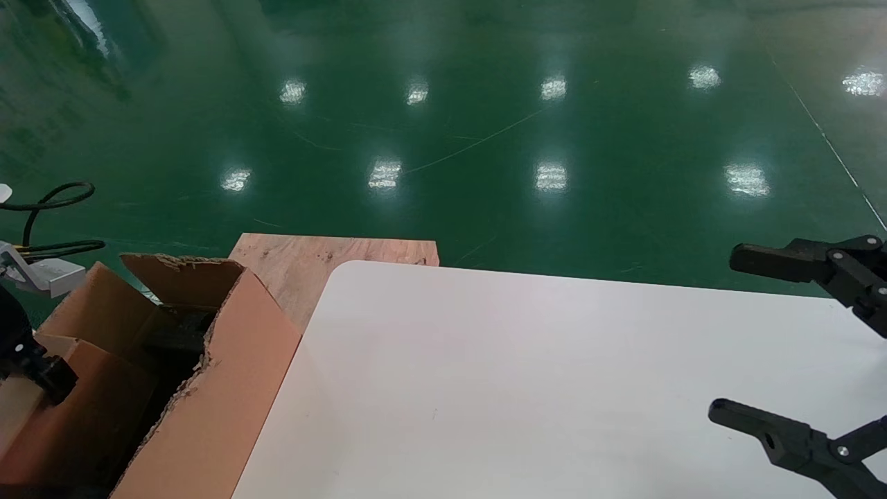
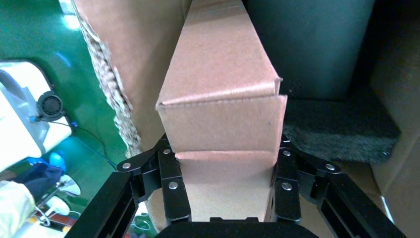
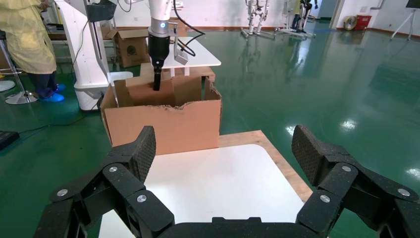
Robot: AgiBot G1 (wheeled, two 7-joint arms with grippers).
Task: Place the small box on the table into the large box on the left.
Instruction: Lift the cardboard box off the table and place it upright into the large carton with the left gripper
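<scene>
Fingers (image 2: pixel 174 191) of the left gripper (image 2: pixel 225 186) pinch the small box (image 2: pixel 223 94) by its sides, inside the large box (image 2: pixel 124 59). It looks light and stiff. Right gripper (image 3: pixel 223 163) hangs spread above the bench (image 1: pixel 554 388).

Glossy green floor (image 1: pixel 485 138) mirrors ceiling lights; a wooden board (image 1: pixel 305 260) lies there.

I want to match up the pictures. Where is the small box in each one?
Head view: the small box peeks in at the left edge, over the large box.
Left wrist view: it fills the middle, clamped in the left end effector.
Right wrist view: too hidden to tell; only the left arm reaching into the carton shows.
Shared landmark: the large box's torn edge.
</scene>
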